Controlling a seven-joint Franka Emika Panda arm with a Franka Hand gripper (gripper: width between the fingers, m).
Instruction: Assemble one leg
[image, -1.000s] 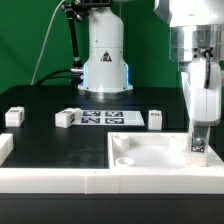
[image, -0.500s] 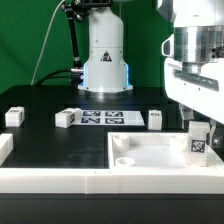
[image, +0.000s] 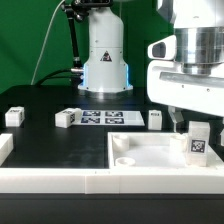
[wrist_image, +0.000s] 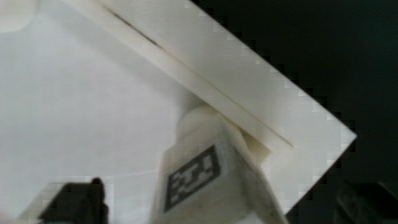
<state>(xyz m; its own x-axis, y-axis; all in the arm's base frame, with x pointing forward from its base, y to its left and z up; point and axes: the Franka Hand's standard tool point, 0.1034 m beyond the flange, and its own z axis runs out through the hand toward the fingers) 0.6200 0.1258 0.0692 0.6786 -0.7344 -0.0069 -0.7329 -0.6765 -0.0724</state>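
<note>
Nearest the exterior camera lies the large white panel (image: 150, 155) with its raised rim and a round corner socket (image: 124, 158). On its corner at the exterior view's right stands the leg (image: 200, 142), upright, its black-and-white tag facing the camera; the wrist view shows the same leg (wrist_image: 210, 165) at the panel's corner (wrist_image: 107, 110). It looks like hard, light, stiff plastic with smooth faces, so it may slip or tip if nudged; a hold across two opposite flat sides, low on the body, seems safest.

Just above and behind the leg hangs the gripper (image: 178, 120). One dark fingertip (wrist_image: 75, 203) shows in the wrist view, apart from the leg, so the fingers grip nothing, and they stand well open.

Farther back on the dark surface (image: 60, 145) sit three more small blocks (image: 14, 116) (image: 66, 117) (image: 155, 119) and the marker board (image: 110, 118). Whether the leg sits in a socket is hidden.
</note>
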